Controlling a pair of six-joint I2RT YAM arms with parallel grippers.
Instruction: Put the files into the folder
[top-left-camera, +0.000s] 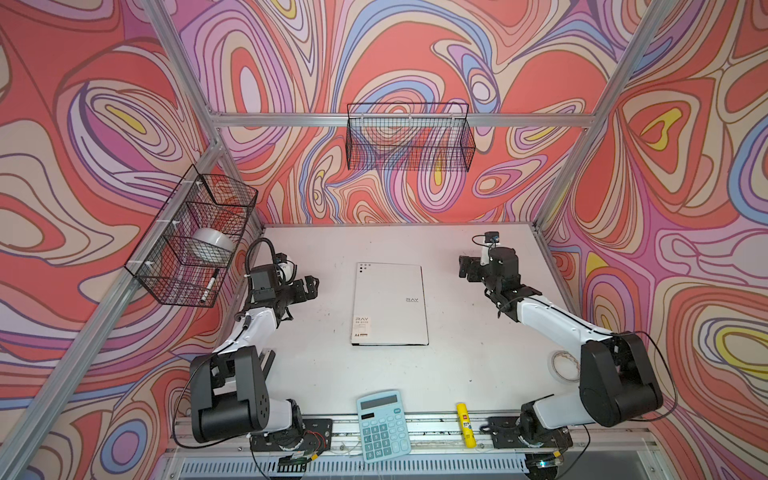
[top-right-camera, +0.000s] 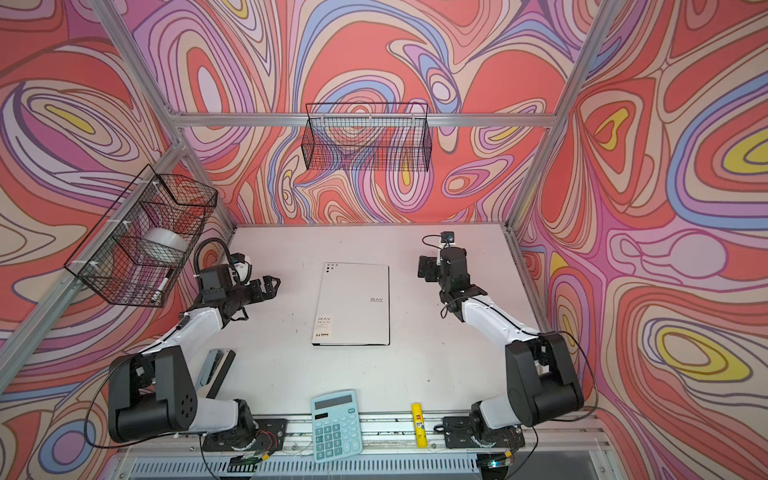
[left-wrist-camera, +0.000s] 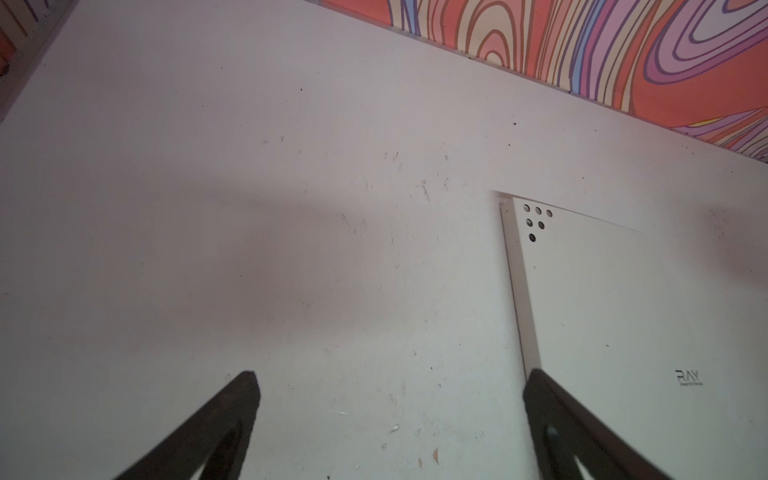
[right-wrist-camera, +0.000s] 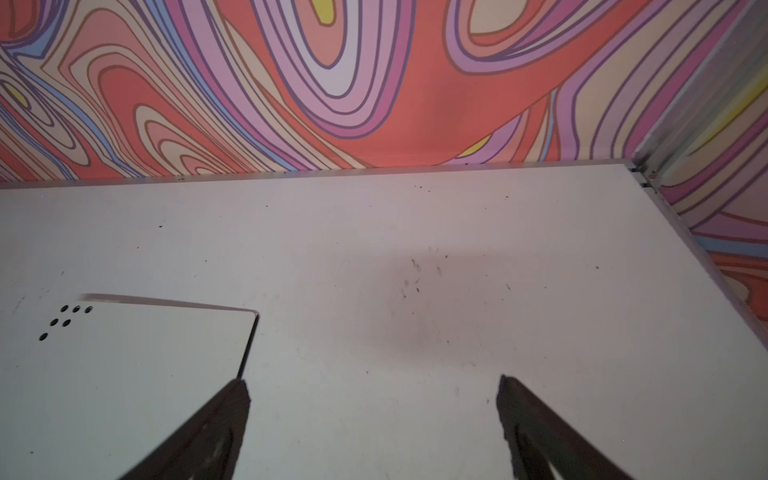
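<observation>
The folder (top-left-camera: 390, 303) lies closed and flat at the middle of the table (top-left-camera: 457, 365), white cover upward, with the "RAY" mark and the corner dots legible in both top views.

Far left: a wire basket (top-left-camera: 160, 220) on the side wall holds a white bowl and a marker (top-left-camera: 210, 284).

Left of the folder: the left gripper (top-left-camera: 311, 286) hangs above the table, apart from the folder's spine edge. Its wrist view shows the fingers (left-wrist-camera: 232, 415) spread wide with only bare table between them.

Right of the folder: the right gripper (top-left-camera: 465, 268) hangs near the far right corner of the cover, not touching it. Its fingers (right-wrist-camera: 216, 419) are likewise spread wide and grasp nothing.

Near edge, left to right: a pale blue calculator (top-left-camera: 384, 426), a yellow glue stick (top-left-camera: 464, 424) and a tape roll (top-left-camera: 564, 365) beside the right arm.
</observation>
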